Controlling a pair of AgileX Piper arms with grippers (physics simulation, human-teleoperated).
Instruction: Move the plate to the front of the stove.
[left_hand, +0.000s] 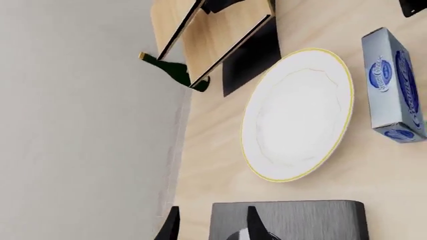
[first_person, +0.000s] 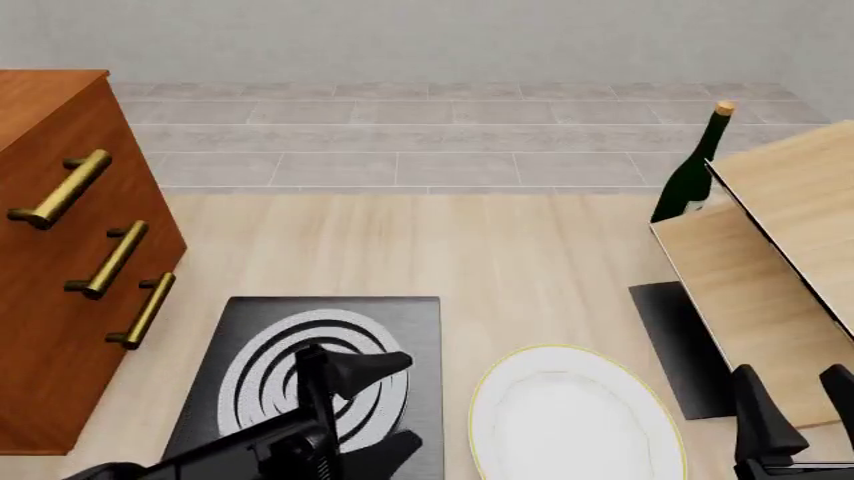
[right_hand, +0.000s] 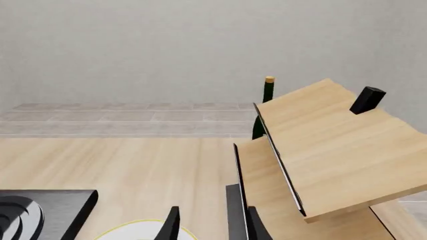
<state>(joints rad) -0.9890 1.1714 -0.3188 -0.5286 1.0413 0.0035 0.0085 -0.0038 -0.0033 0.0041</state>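
Note:
The plate (first_person: 574, 420), round and white with a thin gold rim, lies flat on the table just right of the stove (first_person: 320, 385), a black slab with grey concentric rings. In the left wrist view the whole plate (left_hand: 297, 115) shows beyond the stove's edge (left_hand: 287, 220). My left gripper (first_person: 394, 400) hovers open over the stove's right half, a little short of the plate, with nothing between its fingers (left_hand: 253, 225). At the table's lower right my right gripper (first_person: 790, 385) is also open and empty, beside the plate's right rim. Only a sliver of plate (right_hand: 143, 231) appears in the right wrist view.
A wooden drawer cabinet (first_person: 67, 250) with brass handles stands left of the stove. Right of the plate are a plain dark mat (first_person: 674, 340), a tilted wooden two-level rack (first_person: 774, 240) and a green bottle (first_person: 694, 175). A blue box (left_hand: 393, 85) lies close to the plate.

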